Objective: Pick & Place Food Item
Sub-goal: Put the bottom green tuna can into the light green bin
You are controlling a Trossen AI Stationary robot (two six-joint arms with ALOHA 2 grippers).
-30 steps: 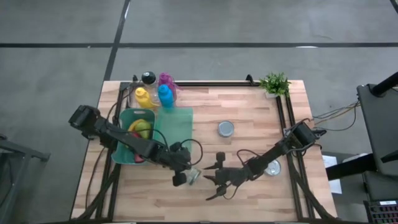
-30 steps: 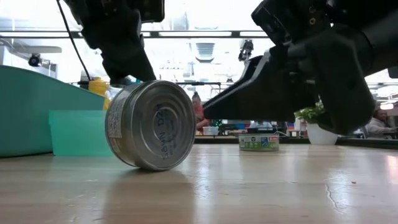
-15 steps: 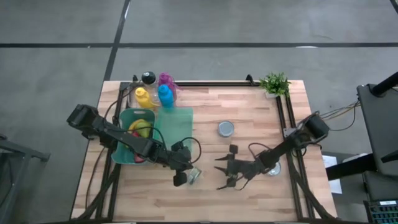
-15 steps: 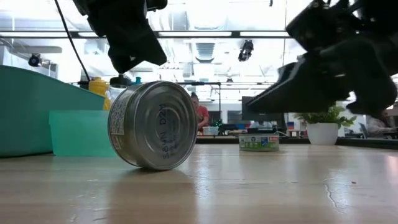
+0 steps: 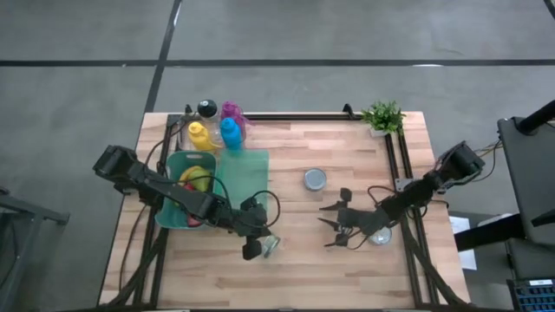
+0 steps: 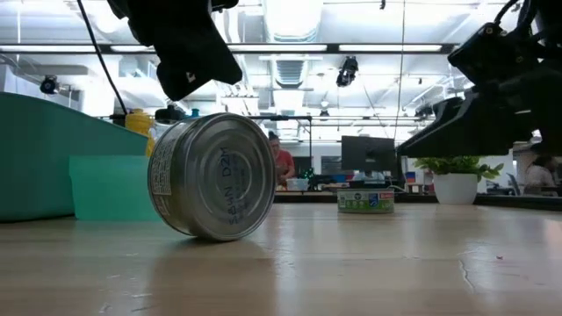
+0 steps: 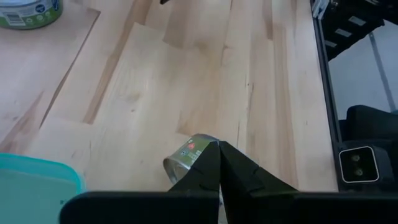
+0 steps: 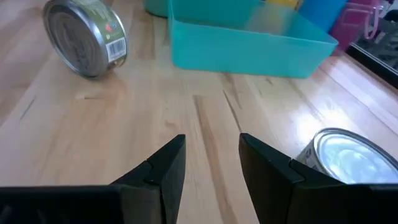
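Wood table [image 5: 347, 165], right gripper [image 5: 334, 227] withdrawn, tin [image 5: 270, 246] seemingly unmoved

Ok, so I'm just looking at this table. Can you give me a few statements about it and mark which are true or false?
1. The tipped can lies on its side on the wood. True.
2. The left end effector is gripping that can. False: its fingers are shut on nothing, and the can lies just beyond them.
3. A potted plant stands at the table's far right corner. True.
4. The teal bin is empty. False: colourful items lie inside it.
5. There is only one can on the table. False: an upright can stands mid-table and a third can sits near the right edge.
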